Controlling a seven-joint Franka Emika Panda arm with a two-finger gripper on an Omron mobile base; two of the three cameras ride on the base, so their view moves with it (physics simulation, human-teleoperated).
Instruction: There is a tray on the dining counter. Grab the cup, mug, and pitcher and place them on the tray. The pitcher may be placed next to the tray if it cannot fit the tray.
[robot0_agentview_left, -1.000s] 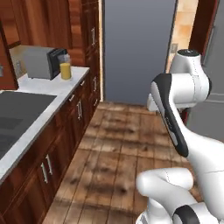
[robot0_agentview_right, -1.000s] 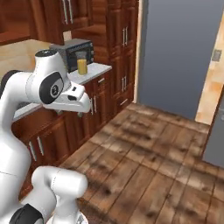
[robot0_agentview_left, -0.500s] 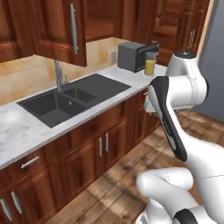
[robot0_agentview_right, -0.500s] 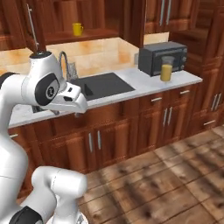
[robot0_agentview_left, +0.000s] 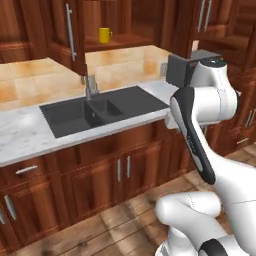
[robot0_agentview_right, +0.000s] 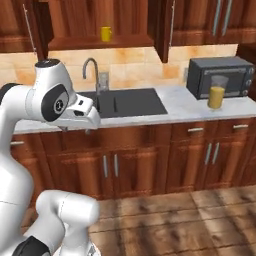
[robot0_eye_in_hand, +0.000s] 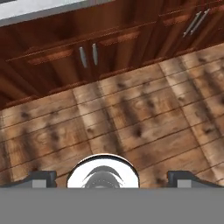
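the counter (robot0_agentview_right: 175, 102) is pale veined marble, smooth; the sink (robot0_agentview_left: 100, 107) matt black, its faucet (robot0_agentview_right: 92, 70) brushed metal. cabinets (robot0_agentview_right: 150, 160) are glossy reddish wood — the floor (robot0_eye_in_hand: 131, 118) rougher, knotted planks. the pitcher (robot0_agentview_right: 216, 92) is clear glass.

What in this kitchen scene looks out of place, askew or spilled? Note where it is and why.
Nothing looks spilled or askew. The one oddity: an upper cabinet door stands open above the sink, exposing the yellow mug upright on its shelf. The pitcher stands upright on the counter before the microwave, its liquid contained.
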